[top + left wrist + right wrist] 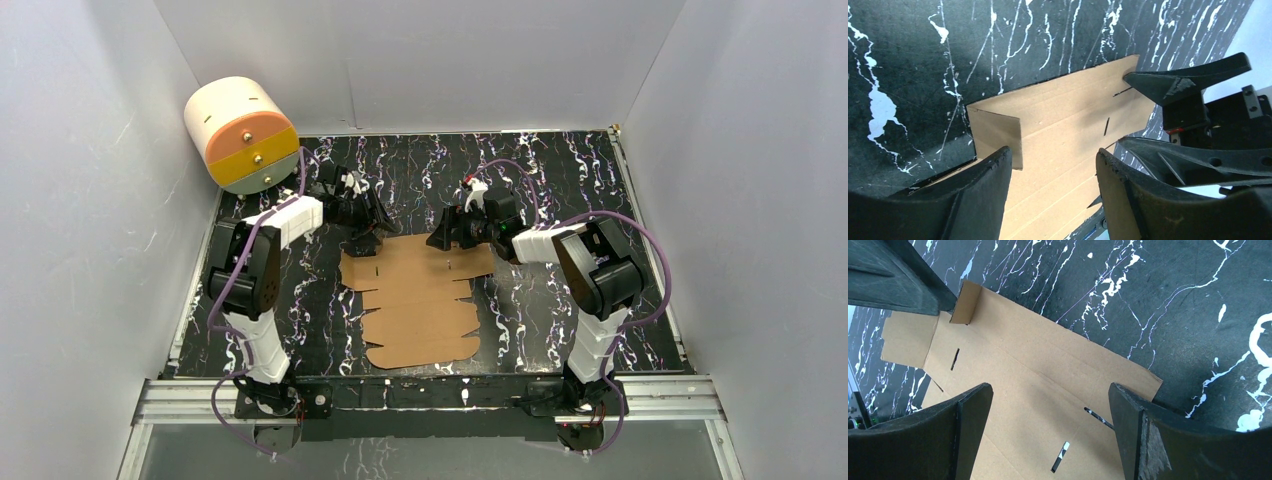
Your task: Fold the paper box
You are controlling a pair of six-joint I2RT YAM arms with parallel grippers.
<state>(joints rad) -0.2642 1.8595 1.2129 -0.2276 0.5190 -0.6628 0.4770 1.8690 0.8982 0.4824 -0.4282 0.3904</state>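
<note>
The paper box (420, 300) is a flat brown die-cut cardboard sheet with flaps and slots, lying on the black marbled table. My left gripper (367, 238) is open over the sheet's far left corner. In the left wrist view my left gripper (1053, 165) has cardboard (1068, 125) between its spread fingers, and a small corner flap (995, 132) stands up near the left finger. My right gripper (442, 238) is open over the far right edge. In the right wrist view my right gripper (1050, 400) straddles the sheet (1038, 365), and the raised flap (965, 302) shows at the far corner.
A cream, orange and yellow cylindrical drawer unit (240, 135) stands at the back left corner. White walls enclose the table on three sides. The right gripper's fingers (1188, 80) show in the left wrist view, and a left finger (893, 275) in the right wrist view.
</note>
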